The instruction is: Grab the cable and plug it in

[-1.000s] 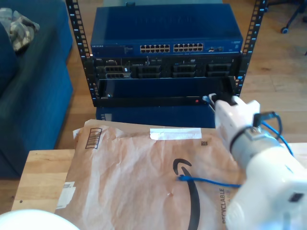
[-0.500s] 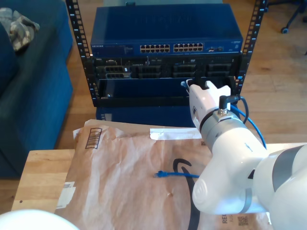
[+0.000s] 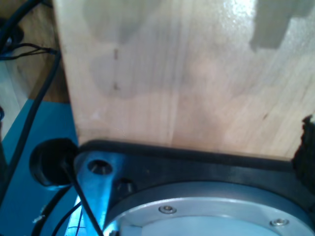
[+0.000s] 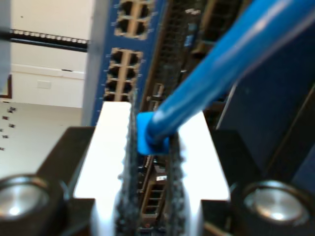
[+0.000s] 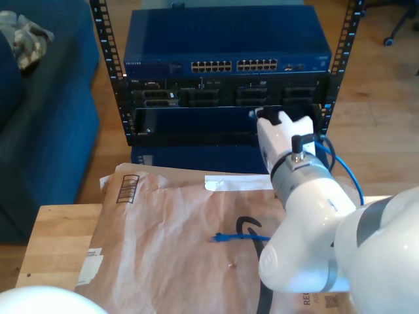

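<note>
Brown paper covers the surface [image 5: 59,242]. Past it, my second end effector [image 4: 150,147] pinches the blue cable [image 4: 216,69] near its plug, pointing toward the switch's ports [image 5: 234,65] just ahead.

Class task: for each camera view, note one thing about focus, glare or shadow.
Second wrist view: the cable runs close and blurred, and my second gripper's fingers glare white. First wrist view: soft shadows and glare on the wooden table. Exterior view: evenly lit, the switch fairly sharp.

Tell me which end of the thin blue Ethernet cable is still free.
The plug lying on the brown paper mailer, the cable's loose plug. My second gripper pinches the cable's other end before the rack.
</note>
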`<act>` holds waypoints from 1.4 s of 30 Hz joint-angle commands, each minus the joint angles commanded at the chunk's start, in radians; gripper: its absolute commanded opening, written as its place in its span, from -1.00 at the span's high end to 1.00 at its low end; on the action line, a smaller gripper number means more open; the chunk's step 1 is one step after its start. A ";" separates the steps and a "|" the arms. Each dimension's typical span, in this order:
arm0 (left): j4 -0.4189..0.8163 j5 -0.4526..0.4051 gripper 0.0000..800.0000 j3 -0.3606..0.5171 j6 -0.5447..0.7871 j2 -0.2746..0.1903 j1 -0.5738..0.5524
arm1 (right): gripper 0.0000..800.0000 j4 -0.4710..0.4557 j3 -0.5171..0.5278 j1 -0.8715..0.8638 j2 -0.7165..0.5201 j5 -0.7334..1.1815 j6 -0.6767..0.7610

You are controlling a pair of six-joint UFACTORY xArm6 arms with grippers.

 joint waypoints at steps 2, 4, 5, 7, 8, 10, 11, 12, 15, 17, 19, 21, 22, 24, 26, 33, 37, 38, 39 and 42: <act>-0.002 0.000 -1.00 0.000 0.000 0.000 0.000 | 1.00 -0.002 -0.040 -0.002 0.028 -0.041 -0.002; 0.000 0.000 -1.00 0.000 0.000 0.000 0.000 | 1.00 -0.003 -0.069 -0.005 0.043 -0.063 -0.005; 0.000 0.000 -1.00 0.000 0.000 0.000 0.000 | 1.00 -0.003 -0.083 -0.011 0.043 -0.071 -0.020; 0.000 0.000 -1.00 0.000 0.000 0.000 0.000 | 1.00 -0.002 -0.109 -0.015 0.043 -0.086 -0.046; 0.000 0.000 -1.00 0.000 0.000 -0.002 0.000 | 1.00 -0.002 -0.117 -0.015 0.043 -0.095 -0.046; -0.002 0.000 -1.00 -0.002 0.000 0.000 0.000 | 1.00 0.000 -0.110 -0.015 0.044 -0.110 -0.043; -0.002 0.000 -1.00 0.000 0.000 -0.002 0.000 | 1.00 -0.002 -0.107 -0.015 0.044 -0.112 -0.041; 0.000 0.000 -1.00 0.000 0.000 -0.002 0.000 | 1.00 0.000 -0.101 -0.017 0.043 -0.115 -0.038; 0.000 0.000 -1.00 0.000 0.000 0.000 0.000 | 1.00 0.003 -0.071 -0.021 0.035 -0.118 -0.029; -0.002 0.000 -1.00 -0.002 0.000 0.000 0.000 | 1.00 -0.005 -0.018 -0.021 0.006 -0.118 0.041; 0.000 0.000 -1.00 0.000 0.000 0.000 0.000 | 1.00 -0.009 0.020 -0.018 0.000 -0.146 0.124; 0.000 0.000 -1.00 0.000 0.000 0.000 0.000 | 1.00 -0.012 0.048 -0.018 0.006 -0.204 0.138; -0.002 0.000 -1.00 0.000 0.000 0.000 0.000 | 1.00 -0.009 0.063 -0.023 0.008 -0.209 0.143; 0.000 0.000 -1.00 -0.002 0.000 0.000 0.000 | 1.00 -0.008 0.060 -0.035 0.008 -0.212 0.143; -0.002 0.000 -1.00 0.000 0.000 0.000 0.000 | 1.00 -0.005 0.041 -0.052 0.008 -0.213 0.144; 0.000 0.000 -1.00 0.000 0.000 0.000 0.000 | 1.00 -0.005 -0.127 -0.107 0.155 -0.216 0.172; 0.000 0.000 -1.00 -0.002 0.000 0.000 0.000 | 1.00 -0.011 -0.196 -0.141 0.250 -0.219 0.242; 0.000 0.000 -1.00 -0.002 0.000 0.000 0.000 | 1.00 -0.012 -0.206 -0.153 0.256 -0.224 0.256; -0.002 0.000 -1.00 0.000 0.000 0.000 0.000 | 1.00 -0.015 -0.219 -0.173 0.262 -0.235 0.262; 0.000 0.000 -1.00 -0.002 0.000 0.000 0.000 | 1.00 -0.020 -0.288 -0.189 0.336 -0.301 0.278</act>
